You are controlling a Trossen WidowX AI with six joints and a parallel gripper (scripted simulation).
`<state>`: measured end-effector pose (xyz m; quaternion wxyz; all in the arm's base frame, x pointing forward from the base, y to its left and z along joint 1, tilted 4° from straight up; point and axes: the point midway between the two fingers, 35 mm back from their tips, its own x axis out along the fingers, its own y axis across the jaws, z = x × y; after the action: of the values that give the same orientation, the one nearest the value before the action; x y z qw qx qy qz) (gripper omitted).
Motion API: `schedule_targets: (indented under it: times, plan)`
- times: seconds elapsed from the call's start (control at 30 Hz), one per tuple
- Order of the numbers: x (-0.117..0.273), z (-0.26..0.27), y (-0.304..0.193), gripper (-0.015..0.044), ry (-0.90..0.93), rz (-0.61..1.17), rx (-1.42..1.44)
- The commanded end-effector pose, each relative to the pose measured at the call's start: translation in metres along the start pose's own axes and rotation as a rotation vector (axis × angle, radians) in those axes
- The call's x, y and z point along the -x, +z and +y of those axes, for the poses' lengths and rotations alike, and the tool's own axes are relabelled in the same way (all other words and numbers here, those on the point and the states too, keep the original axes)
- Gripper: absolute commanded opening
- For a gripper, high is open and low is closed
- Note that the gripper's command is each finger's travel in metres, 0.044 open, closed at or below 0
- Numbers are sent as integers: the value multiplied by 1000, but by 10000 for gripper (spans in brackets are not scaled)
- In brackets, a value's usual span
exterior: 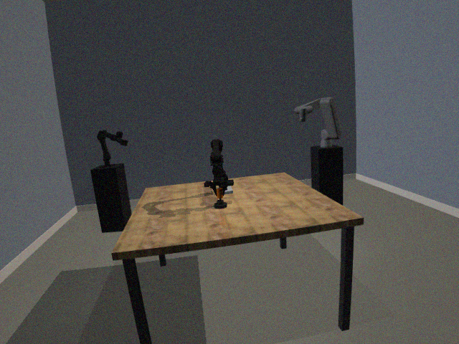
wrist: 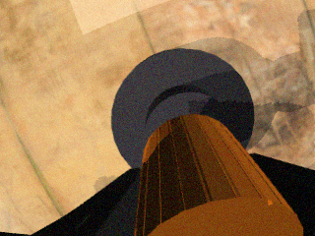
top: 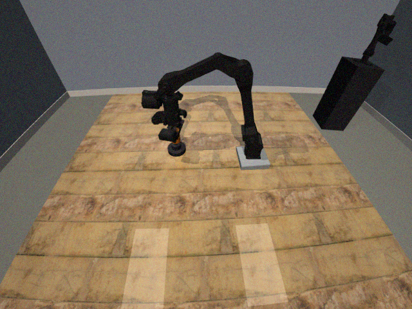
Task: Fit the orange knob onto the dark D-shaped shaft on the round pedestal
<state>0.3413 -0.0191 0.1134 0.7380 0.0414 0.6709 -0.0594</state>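
Jaws (top: 175,127) (exterior: 219,193) pinch orange knob (top: 177,136) (exterior: 219,193) (wrist: 189,167) by its sides, upright over round pedestal (top: 176,149) (exterior: 220,205) (wrist: 135,93), probably so turning can line up the hidden flats. Not fully down yet

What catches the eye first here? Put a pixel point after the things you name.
Probably the orange knob (top: 177,136) (exterior: 219,193) (wrist: 192,167), gripped above the dark round pedestal (top: 176,149) (exterior: 220,204) (wrist: 143,93). Next, the black arm (top: 199,69) (exterior: 216,159) arching over the wooden table (top: 199,206) (exterior: 252,214) (wrist: 49,123). Behind the table, a pale grey arm (exterior: 329,115) stands on a dark block (exterior: 326,173).

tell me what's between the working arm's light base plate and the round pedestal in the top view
just bare wood and shadow, top view
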Motion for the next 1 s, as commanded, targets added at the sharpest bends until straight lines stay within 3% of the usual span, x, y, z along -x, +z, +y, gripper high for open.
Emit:
schedule_targets:
  times: [0.0,0.97]
  plan:
    - [-1,0,1,0,0,-2,-9]
    - [0,-1,9,0,0,-3,-9]
